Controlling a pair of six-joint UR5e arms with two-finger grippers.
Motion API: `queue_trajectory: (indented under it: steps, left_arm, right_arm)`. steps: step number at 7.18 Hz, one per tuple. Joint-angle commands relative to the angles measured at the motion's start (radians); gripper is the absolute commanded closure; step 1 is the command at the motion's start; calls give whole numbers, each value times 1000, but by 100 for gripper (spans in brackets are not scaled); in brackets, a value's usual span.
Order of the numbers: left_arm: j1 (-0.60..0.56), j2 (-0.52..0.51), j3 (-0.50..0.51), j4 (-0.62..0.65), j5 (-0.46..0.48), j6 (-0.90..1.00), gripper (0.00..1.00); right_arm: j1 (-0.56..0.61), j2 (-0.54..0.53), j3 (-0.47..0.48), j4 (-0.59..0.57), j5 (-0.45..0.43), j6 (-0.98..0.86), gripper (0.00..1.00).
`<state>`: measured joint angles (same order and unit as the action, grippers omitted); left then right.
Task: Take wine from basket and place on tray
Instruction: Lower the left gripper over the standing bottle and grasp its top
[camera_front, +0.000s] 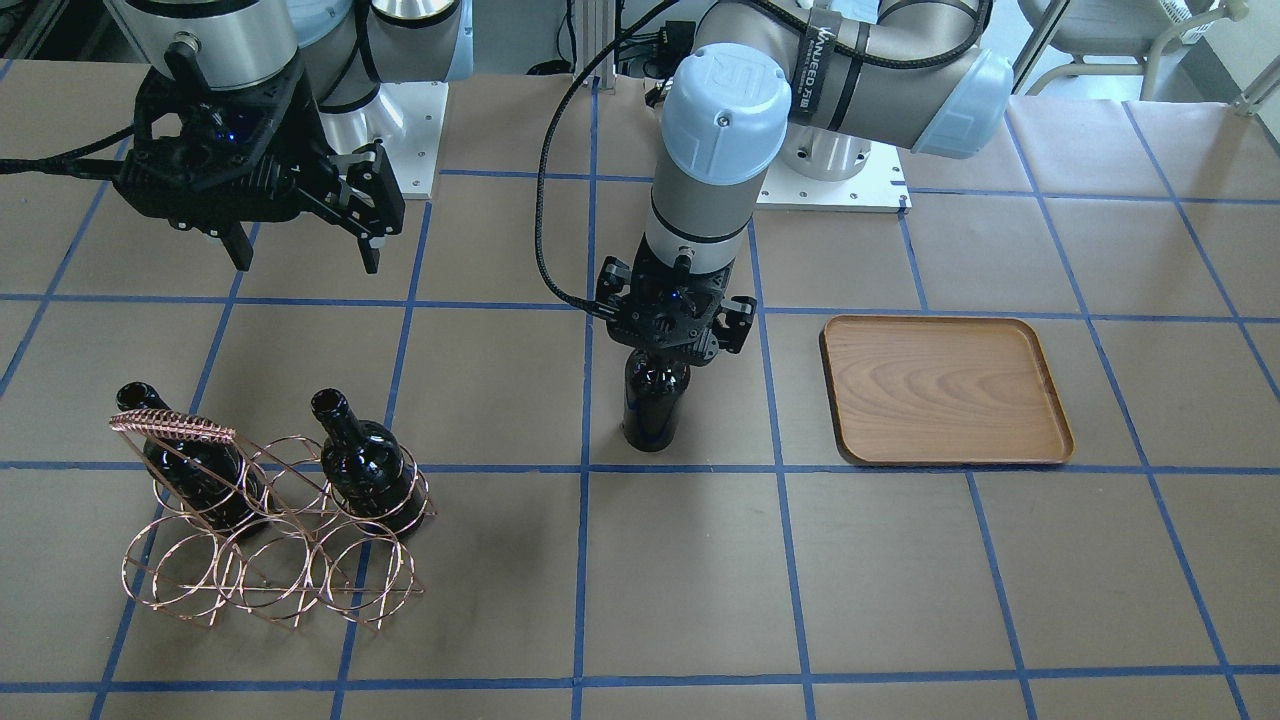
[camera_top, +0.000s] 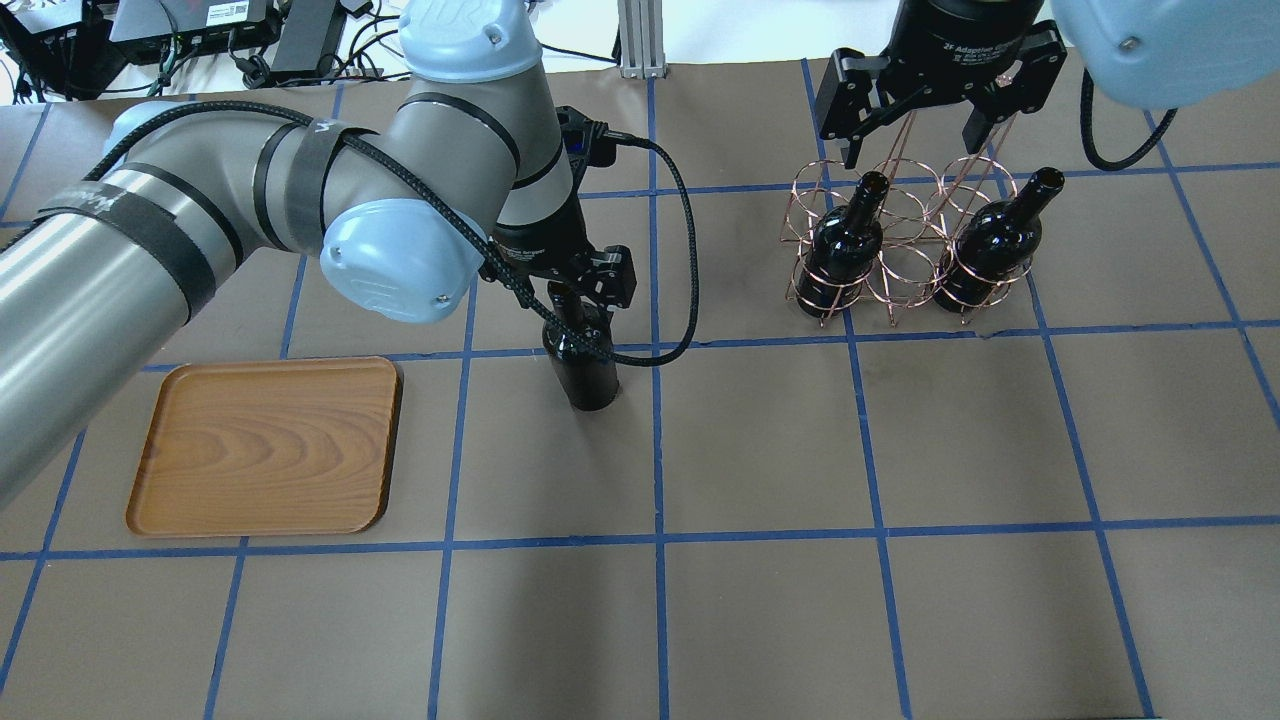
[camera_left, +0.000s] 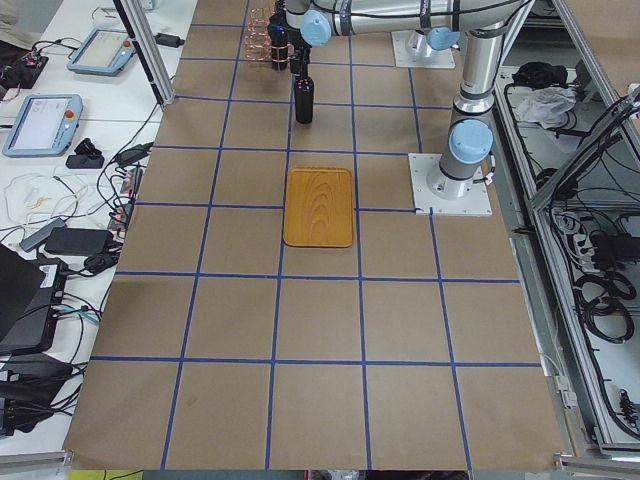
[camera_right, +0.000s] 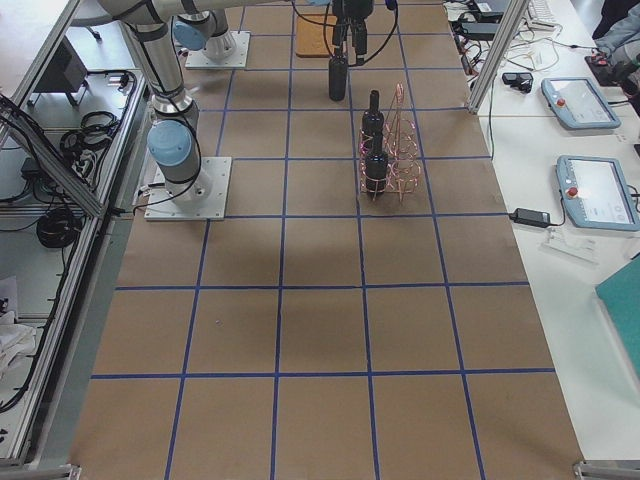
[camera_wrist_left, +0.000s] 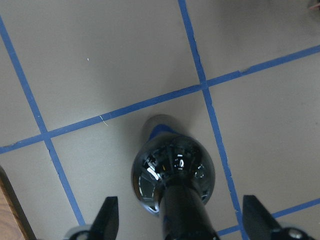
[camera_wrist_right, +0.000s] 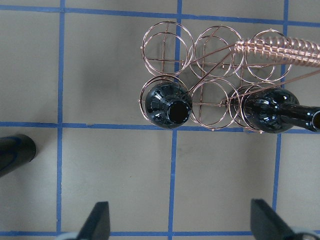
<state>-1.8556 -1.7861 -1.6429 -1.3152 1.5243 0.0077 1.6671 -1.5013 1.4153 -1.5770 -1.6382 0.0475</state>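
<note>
One wine bottle (camera_front: 655, 400) stands upright on the table between basket and tray; it also shows in the overhead view (camera_top: 585, 365). My left gripper (camera_front: 672, 335) is directly over it, open. In the left wrist view its fingers (camera_wrist_left: 107, 220) stand wide on either side of the neck (camera_wrist_left: 184, 215), not touching. The copper wire basket (camera_front: 270, 545) holds two more bottles (camera_front: 190, 465) (camera_front: 365, 470) in its rings. My right gripper (camera_front: 305, 255) hangs open and empty above the basket (camera_top: 900, 250). The wooden tray (camera_front: 945, 390) lies empty beside the standing bottle.
The table is covered in brown paper with a grid of blue tape (camera_front: 585, 560). The arm bases (camera_front: 840, 160) stand at the robot's edge. The basket's coil-wrapped handle (camera_wrist_right: 277, 50) rises under my right gripper.
</note>
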Motion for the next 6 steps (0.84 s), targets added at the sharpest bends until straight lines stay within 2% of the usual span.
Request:
queue_trajectory:
  steps: [1, 2, 6]
  left_arm:
    - [-2, -1, 0, -41, -3, 0, 85]
    - [-2, -1, 5, -39, -6, 0, 100]
    - [13, 26, 21, -39, 7, 20, 100]
  right_arm:
    - [0, -2, 1, 2, 0, 0, 0]
    - [0, -2, 1, 2, 0, 0, 0]
    - [0, -2, 1, 2, 0, 0, 0]
